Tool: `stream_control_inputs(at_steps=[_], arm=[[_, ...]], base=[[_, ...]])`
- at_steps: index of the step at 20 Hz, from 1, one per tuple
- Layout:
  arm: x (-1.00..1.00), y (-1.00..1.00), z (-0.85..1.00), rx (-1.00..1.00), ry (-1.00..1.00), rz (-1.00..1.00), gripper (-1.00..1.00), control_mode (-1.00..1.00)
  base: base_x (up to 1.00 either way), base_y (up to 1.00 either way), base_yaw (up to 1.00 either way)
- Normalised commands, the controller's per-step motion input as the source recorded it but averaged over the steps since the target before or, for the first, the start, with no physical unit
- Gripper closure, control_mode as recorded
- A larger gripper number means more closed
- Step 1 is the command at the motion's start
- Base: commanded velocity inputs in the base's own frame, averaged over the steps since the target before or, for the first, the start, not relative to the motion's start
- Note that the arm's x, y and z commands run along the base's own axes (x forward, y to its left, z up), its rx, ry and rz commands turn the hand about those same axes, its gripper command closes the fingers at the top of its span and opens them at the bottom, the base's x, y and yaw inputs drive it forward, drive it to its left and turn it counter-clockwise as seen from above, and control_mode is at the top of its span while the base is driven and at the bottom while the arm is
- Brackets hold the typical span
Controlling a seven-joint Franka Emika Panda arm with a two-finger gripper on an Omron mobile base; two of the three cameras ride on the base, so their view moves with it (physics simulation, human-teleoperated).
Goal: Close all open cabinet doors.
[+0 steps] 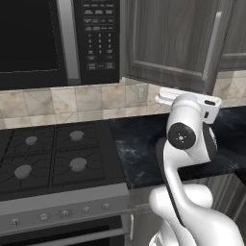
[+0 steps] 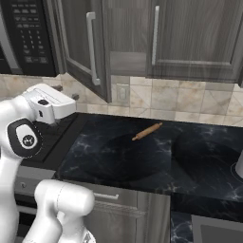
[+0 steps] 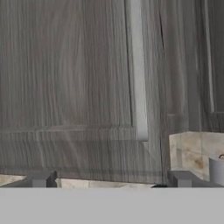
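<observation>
A: Door [image 2: 83, 47] status? Upper cabinet, right of the microwave [image 1: 57, 41] — swung open, panel angled out over the counter [image 2: 156, 156], silver bar handle [image 2: 92, 47] near its free edge.

B: Same door in the left base view [image 1: 168, 38], ajar. Neighbouring door [image 2: 197, 38] sits flush, closed, own handle [image 2: 154, 35] vertical.

A: Gripper [image 3: 109, 180]?

B: Hand view has two grey fingertips [image 3: 40, 179] at the bottom, spread well apart, nothing between them. Released. It faces the open door's front [image 3: 70, 87], handle [image 3: 138, 70] slightly right of centre, not touching it.

A: Arm?

B: White arm [image 1: 190, 144] raised in front of the counter, hand just below the door's lower edge.

A: Other stuff?

B: Rolling pin [image 2: 147, 131] lying on the dark marble counter, well apart from the arm. Gas stove [image 1: 48, 153] under the microwave. Tile backsplash [image 2: 180, 102] behind.
</observation>
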Motion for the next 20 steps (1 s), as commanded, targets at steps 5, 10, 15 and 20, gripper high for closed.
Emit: stream_control_inputs(at_steps=[5,10,15,20], arm=[[0.34,-0.20,0.00,0.00,0.00,0.00,-1.00,-1.00],[0.13,-0.21,0.00,0.00,0.00,0.00,-1.00,-1.00],[0.12,-0.16,0.00,0.00,0.00,0.00,-1.00,-1.00],[0.09,-0.18,-0.02,0.00,0.00,0.00,-1.00,-1.00]], base=[[0.00,0.00,0.00],[0.00,0.00,0.00],[0.00,0.00,0.00],[0.00,0.00,0.00]])
